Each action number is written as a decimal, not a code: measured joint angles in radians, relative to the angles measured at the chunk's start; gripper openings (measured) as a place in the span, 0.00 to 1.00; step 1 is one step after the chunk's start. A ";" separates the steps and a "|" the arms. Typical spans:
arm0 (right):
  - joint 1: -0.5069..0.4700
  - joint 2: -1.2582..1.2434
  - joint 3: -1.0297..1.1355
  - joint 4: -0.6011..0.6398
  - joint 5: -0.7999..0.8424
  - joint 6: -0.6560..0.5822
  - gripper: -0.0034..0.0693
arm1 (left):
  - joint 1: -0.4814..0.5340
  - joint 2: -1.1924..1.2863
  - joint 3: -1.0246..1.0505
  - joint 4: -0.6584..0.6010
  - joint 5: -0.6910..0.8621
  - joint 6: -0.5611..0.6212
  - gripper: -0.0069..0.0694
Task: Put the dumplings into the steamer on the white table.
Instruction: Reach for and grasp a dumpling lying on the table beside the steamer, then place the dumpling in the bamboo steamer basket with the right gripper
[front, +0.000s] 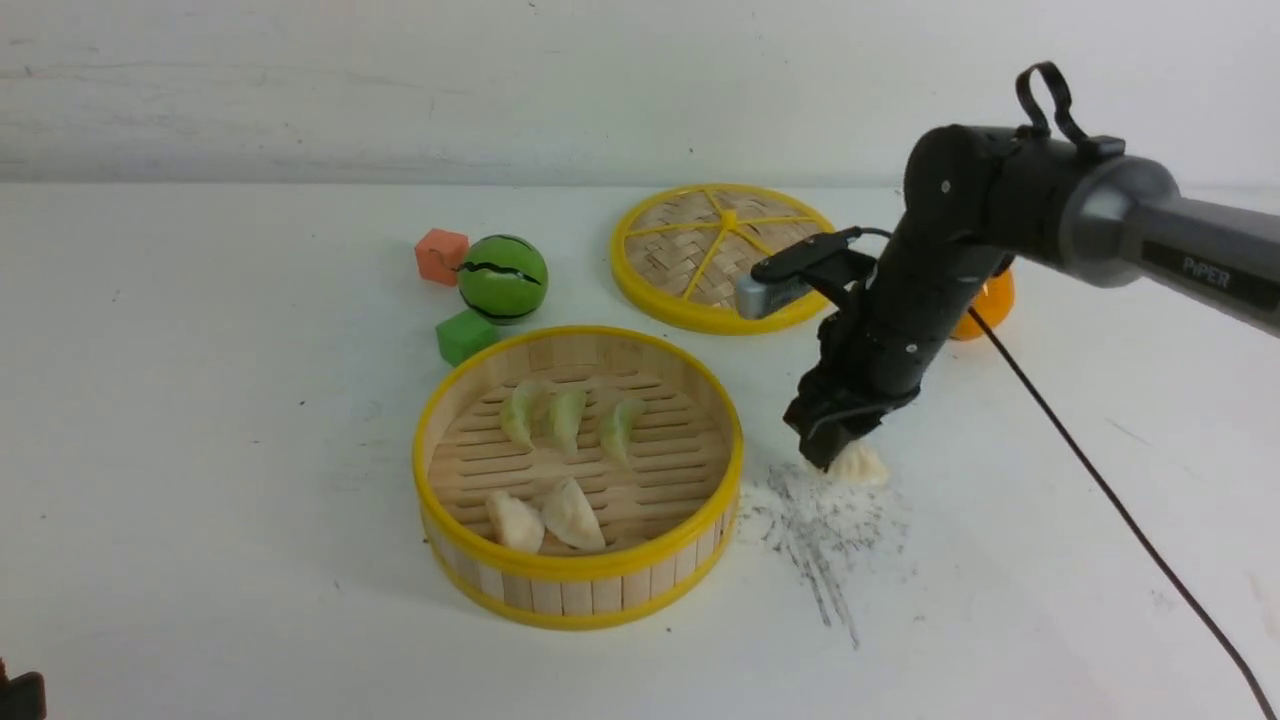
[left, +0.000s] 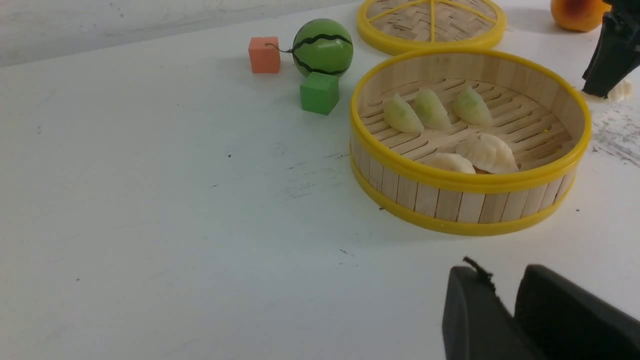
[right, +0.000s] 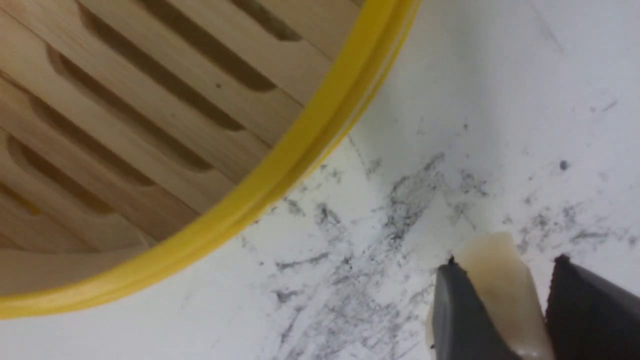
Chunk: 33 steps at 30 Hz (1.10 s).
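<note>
- Because five dumplings (front: 565, 420) already sit in the steamer (front: 580, 590), the right claw (right: 505, 262) pinches the last dumpling (right: 505, 300) on the table just right of it.
- Left claw (left: 502, 274) idles near, slightly open and empty.

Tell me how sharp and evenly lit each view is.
Front view: even, diffuse light, only a faint shadow round the steamer, slightly soft. Left wrist view: steamer crisp, the left fingers dark and featureless up close. Right wrist view: softest, the cream dumpling and right fingers out of focus.
</note>
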<state>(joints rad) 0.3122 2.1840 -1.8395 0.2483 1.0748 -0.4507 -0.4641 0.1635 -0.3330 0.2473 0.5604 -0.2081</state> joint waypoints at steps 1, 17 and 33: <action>0.000 -0.001 -0.031 0.002 0.042 0.021 0.36 | 0.000 0.000 0.000 0.000 0.000 0.000 0.27; 0.234 -0.007 -0.167 0.235 0.050 0.153 0.35 | 0.000 0.000 0.000 0.005 -0.004 0.000 0.27; 0.247 0.090 -0.168 0.054 -0.047 0.437 0.63 | 0.000 0.000 0.000 0.006 -0.001 0.000 0.28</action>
<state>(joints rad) 0.5593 2.2741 -2.0076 0.3022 1.0280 -0.0133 -0.4641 0.1635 -0.3330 0.2536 0.5593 -0.2081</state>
